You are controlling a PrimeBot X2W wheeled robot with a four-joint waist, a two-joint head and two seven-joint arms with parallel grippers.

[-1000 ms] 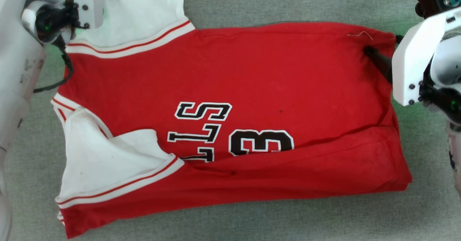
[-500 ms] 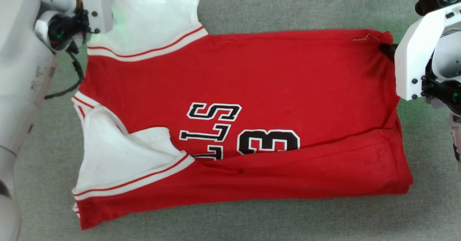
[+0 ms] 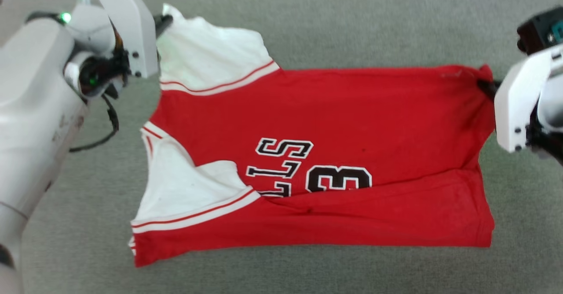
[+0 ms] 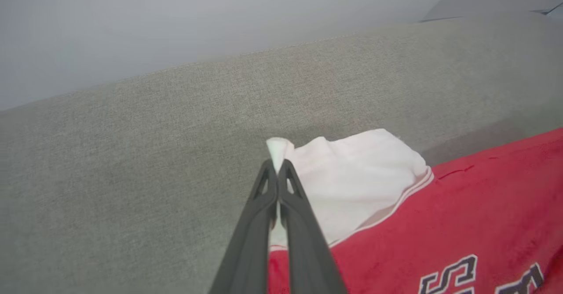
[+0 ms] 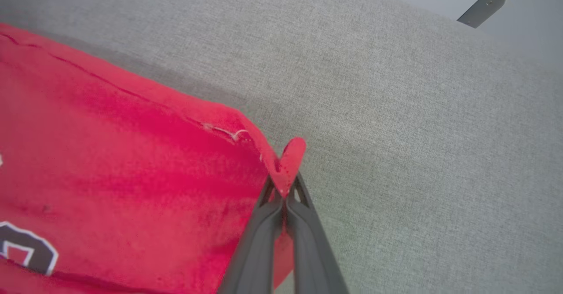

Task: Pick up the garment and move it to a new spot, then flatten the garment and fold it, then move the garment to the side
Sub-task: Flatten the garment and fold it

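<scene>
The garment (image 3: pixel 352 122), a red jersey with white sleeves and black-and-white lettering, is stretched between both arms over the grey cloth surface. Its near edge is folded over, hiding part of the lettering. My left gripper (image 3: pixel 163 20) is shut on the white far-left corner (image 4: pixel 276 147); the left wrist view shows the cloth pinched between the dark fingers (image 4: pixel 264 197). At the far right, my right gripper (image 3: pixel 484 85) is shut on the red hem corner (image 5: pixel 288 162), which pokes up between its fingers (image 5: pixel 303 223).
Grey fabric surface (image 3: pixel 352 26) lies all around the jersey. Its far edge (image 4: pixel 308 43) runs before a pale wall. A grey bracket (image 5: pixel 481 3) shows beyond the edge at upper right in the right wrist view.
The right gripper has shut on the red hem corner. Both arms have lifted their corners and the jersey's far edge is pulled taut. The head camera has shifted, so the jersey sits lower and further right.
</scene>
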